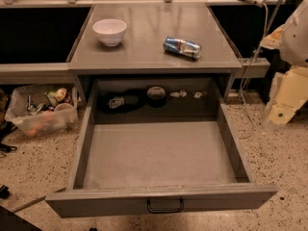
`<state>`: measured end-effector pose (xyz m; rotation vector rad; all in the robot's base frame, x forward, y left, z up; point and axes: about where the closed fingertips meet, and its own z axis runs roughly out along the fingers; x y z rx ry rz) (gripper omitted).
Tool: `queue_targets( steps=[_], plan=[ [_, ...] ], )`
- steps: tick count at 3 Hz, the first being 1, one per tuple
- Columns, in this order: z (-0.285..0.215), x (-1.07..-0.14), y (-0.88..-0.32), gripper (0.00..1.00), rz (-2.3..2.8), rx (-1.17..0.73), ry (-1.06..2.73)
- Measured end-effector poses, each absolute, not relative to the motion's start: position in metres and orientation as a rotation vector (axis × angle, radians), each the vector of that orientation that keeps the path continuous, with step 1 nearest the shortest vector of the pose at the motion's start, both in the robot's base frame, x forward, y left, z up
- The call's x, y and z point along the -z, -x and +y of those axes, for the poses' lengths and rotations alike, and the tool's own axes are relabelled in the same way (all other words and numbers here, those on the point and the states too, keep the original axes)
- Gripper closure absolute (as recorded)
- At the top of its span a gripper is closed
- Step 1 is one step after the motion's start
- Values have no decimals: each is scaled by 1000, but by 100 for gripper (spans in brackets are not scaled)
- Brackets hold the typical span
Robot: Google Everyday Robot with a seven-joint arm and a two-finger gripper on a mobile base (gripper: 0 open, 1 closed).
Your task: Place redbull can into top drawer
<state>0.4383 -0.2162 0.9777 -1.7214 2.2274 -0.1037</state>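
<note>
The redbull can [182, 47], blue and silver, lies on its side on the grey tabletop [144, 57], right of the middle. The top drawer [96, 203] below the tabletop is pulled far out toward me; its floor is bare except at the back and its dark wire handle [165, 206] faces me. My gripper [285, 102], cream-coloured under the white arm [296, 30], hangs at the right edge of the view. It is beside the table, well right of the can and the drawer, and touches neither.
A white bowl [109, 31] stands on the tabletop's left side. Dark items and a tape roll [156, 94] lie at the back of the drawer. A clear plastic bin [41, 112] of clutter sits on the floor at left. A white cable [250, 81] hangs at right.
</note>
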Motion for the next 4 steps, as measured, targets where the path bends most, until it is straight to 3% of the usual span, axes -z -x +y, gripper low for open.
queue_targets(
  steps=[2, 4],
  plan=[
    [-214, -976, -452, 0, 2204, 117, 1712],
    [-213, -969, -541, 0, 2061, 192, 1671]
  ],
)
